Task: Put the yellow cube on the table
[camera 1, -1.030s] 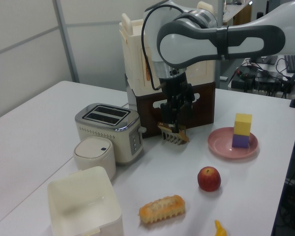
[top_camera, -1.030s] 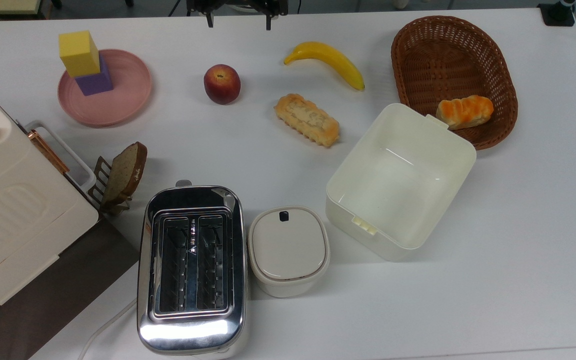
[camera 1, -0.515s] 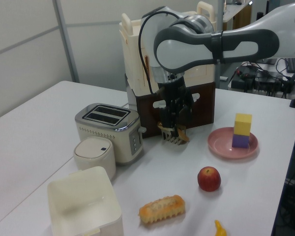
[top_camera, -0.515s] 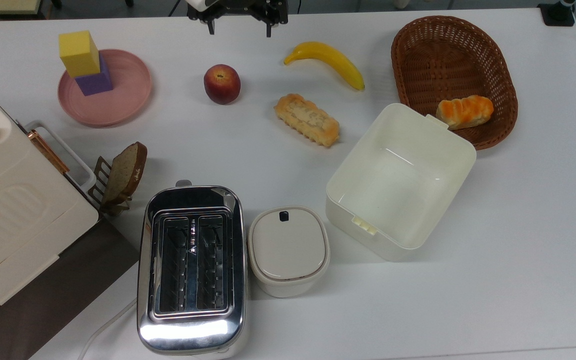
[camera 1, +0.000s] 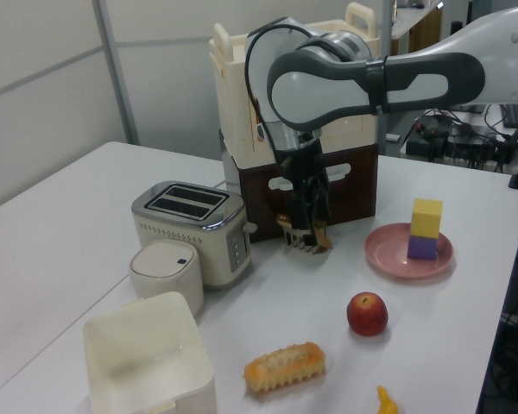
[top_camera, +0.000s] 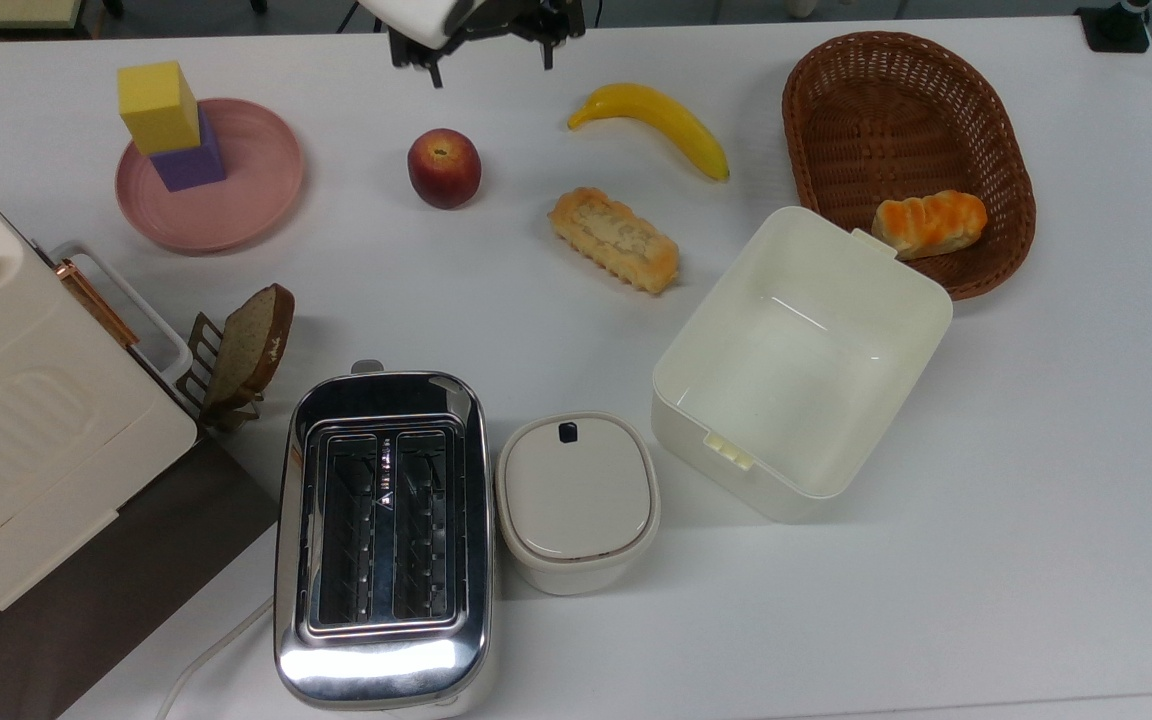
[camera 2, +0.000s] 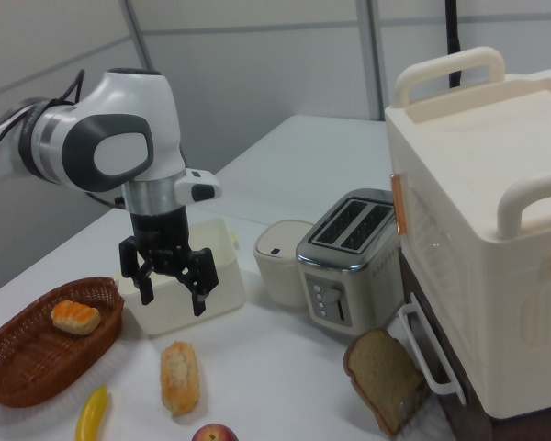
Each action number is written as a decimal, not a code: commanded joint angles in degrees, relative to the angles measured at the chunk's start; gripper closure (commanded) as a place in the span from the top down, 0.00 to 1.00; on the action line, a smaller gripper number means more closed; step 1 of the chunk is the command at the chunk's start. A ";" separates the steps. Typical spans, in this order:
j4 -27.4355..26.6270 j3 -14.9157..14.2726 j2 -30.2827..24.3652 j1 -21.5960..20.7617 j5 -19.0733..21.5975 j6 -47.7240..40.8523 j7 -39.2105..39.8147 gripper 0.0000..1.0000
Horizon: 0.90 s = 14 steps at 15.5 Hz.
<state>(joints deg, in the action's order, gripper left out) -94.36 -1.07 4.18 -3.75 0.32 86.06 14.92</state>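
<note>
- The pincer (camera 2: 170, 277) hangs open and empty above the bench (top_camera: 1036, 450), at the top edge of the top view, well apart from the yellow cube (top_camera: 158, 106).
- The step in hand looks like the reach. It should travel toward the upper left of the top view, staying high enough to pass over the apple (top_camera: 445, 167).
- The yellow cube sits on the purple cube (top_camera: 190, 160), which stands on the pink plate (top_camera: 236, 210) in the upper left of the top view. A grasp on the yellow faces alone, followed by a straight lift, should leave the purple cube standing.
- Bare bench beside the plate would serve for setting it down.
- The right view shows the open fingers plainly.
- The left view shows how high the stack (camera 1: 426, 228) stands, at the frame's right.
</note>
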 commanded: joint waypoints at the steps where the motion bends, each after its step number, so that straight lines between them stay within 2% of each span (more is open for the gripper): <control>1: -0.56 -0.77 -0.58 -0.03 1.70 -0.37 13.98 1.00; 6: -0.65 -0.69 -0.49 -0.56 0.12 -0.46 23.57 1.00; 14: -0.91 -0.69 -0.49 -0.56 -1.02 -0.10 22.53 1.00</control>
<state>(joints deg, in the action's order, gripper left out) -94.58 -1.46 4.22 -3.82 0.15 86.06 37.47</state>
